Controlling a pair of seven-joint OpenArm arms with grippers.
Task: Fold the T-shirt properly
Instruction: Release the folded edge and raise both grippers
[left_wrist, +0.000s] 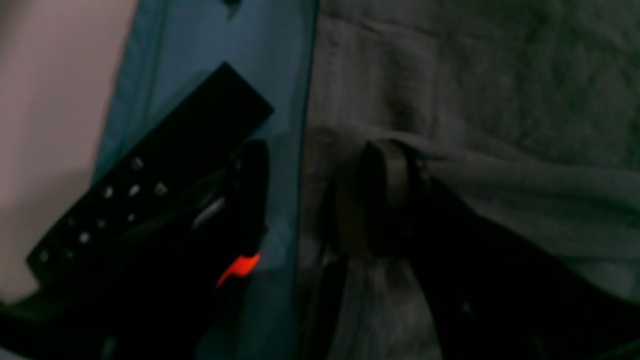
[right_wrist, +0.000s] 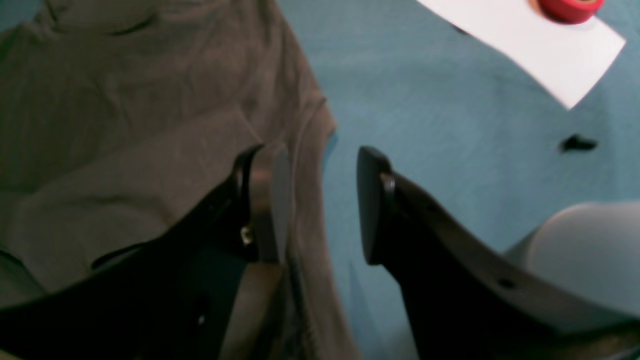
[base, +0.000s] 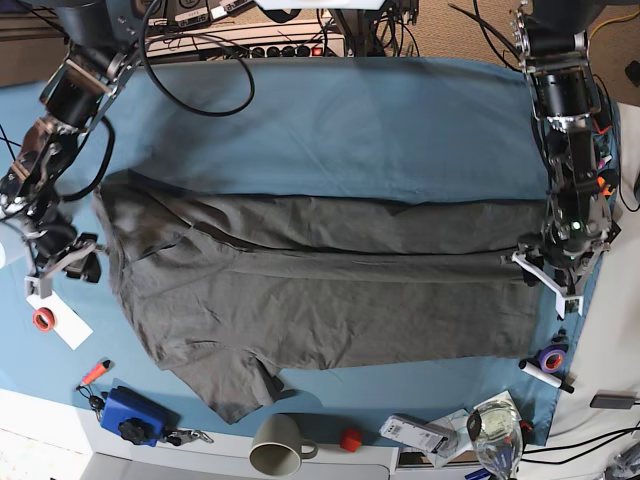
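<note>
My left gripper (left_wrist: 310, 200) stands open, two dark fingers straddling the hem of the one soft, wrinkled charcoal-grey cotton T-shirt (base: 320, 290). My right gripper (right_wrist: 322, 202) gapes likewise at its opposite edge. It sprawls across the blue-teal tablecloth (base: 350, 130).

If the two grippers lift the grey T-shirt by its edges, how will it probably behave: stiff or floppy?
Probably floppy: the T-shirt lies flat with soft wrinkles and folds, so its middle would likely sag between the left gripper and right gripper. It looks light and thin. It may drag on the blue cloth rather than slide freely.
</note>
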